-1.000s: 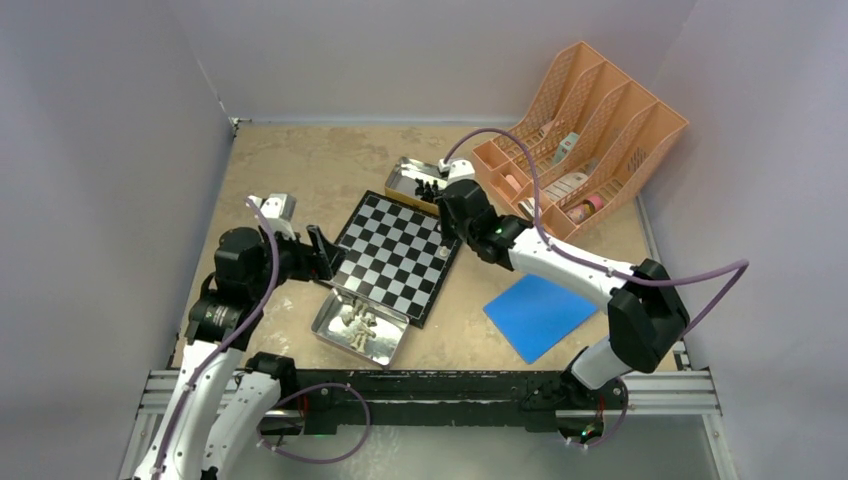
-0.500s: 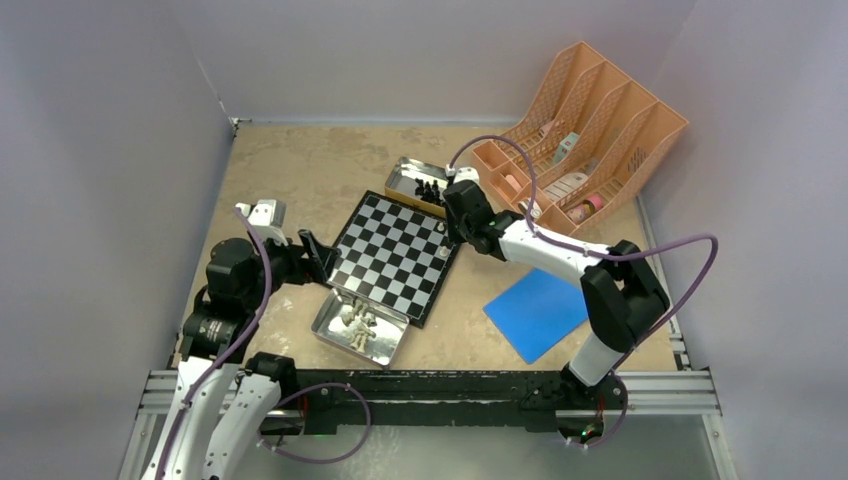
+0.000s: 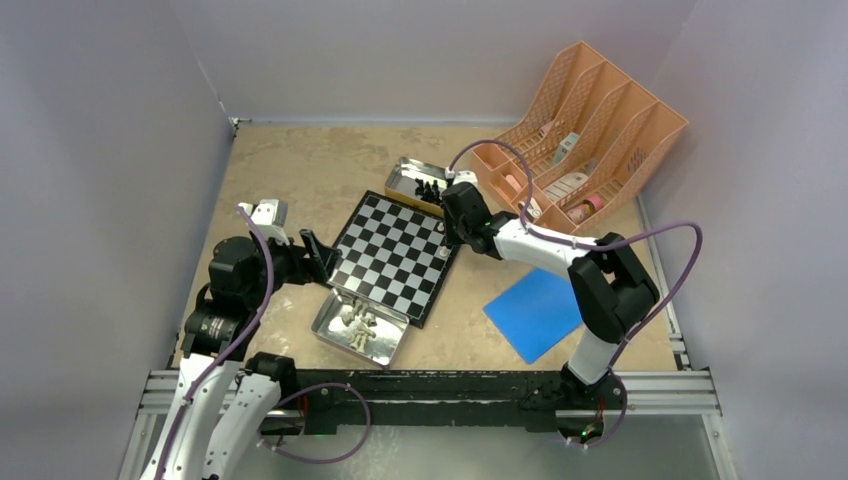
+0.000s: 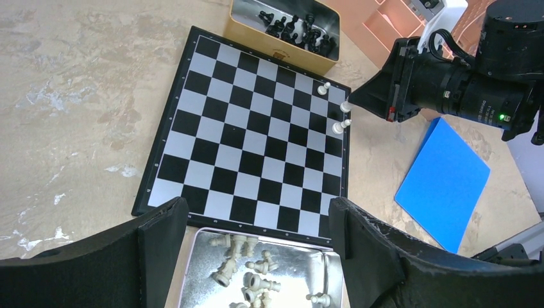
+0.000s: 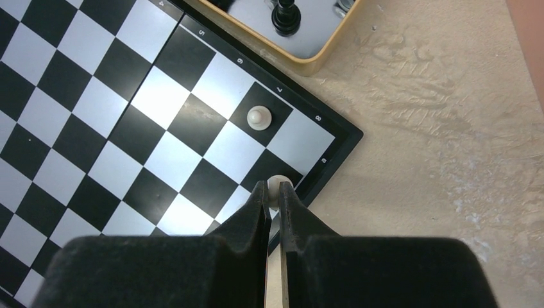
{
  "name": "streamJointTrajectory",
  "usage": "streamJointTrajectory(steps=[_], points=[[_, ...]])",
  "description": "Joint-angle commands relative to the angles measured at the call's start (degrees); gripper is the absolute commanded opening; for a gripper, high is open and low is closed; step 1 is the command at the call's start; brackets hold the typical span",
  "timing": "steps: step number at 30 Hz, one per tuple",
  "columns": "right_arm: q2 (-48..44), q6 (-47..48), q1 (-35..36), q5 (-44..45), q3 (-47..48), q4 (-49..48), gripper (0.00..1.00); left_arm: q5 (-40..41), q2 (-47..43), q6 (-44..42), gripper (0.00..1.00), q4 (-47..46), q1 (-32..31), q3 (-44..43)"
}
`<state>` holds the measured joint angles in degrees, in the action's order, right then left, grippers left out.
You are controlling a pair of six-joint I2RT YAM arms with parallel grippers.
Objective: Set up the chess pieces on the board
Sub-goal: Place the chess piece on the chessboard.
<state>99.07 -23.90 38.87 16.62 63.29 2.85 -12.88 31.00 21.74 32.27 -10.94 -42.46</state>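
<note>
The checkered board [image 3: 392,256] lies mid-table and also shows in the left wrist view [image 4: 250,138] and the right wrist view [image 5: 96,115]. My right gripper [image 5: 274,190] is shut on the head of a cream-white pawn [image 5: 280,185] at the board's far right corner; it also shows in the top view [image 3: 446,232]. Another white pawn [image 5: 256,118] stands one square away. The left wrist view shows three white pawns [image 4: 338,127] along that edge. My left gripper [image 4: 256,215] is open and empty above the tin of white pieces [image 4: 256,276].
The tin of white pieces [image 3: 360,328] sits at the board's near edge. A tin of black pieces [image 3: 420,184] sits at its far corner. An orange file rack [image 3: 580,130] stands at the back right. A blue flat square [image 3: 538,312] lies right of the board.
My right arm's elbow has swung left while its gripper stayed at the board's far right corner. My left arm has stayed nearly still.
</note>
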Motion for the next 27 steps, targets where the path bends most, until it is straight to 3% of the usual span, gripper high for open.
streamJointTrajectory(steps=[1, 19, 27], points=[[-0.4, -0.9, -0.2, -1.3, -0.8, -2.6, 0.08, -0.2, -0.2, 0.0, 0.80, -2.0, 0.3, 0.0], [1.5, -1.2, -0.2, -1.2, -2.8, -5.7, 0.10, 0.2, -0.6, 0.1, 0.80, -1.9, 0.3, 0.1], [-0.5, -1.8, -0.2, -0.8, -2.9, -4.3, 0.18, 0.2, -0.4, 0.1, 0.79, -1.8, 0.3, 0.0]])
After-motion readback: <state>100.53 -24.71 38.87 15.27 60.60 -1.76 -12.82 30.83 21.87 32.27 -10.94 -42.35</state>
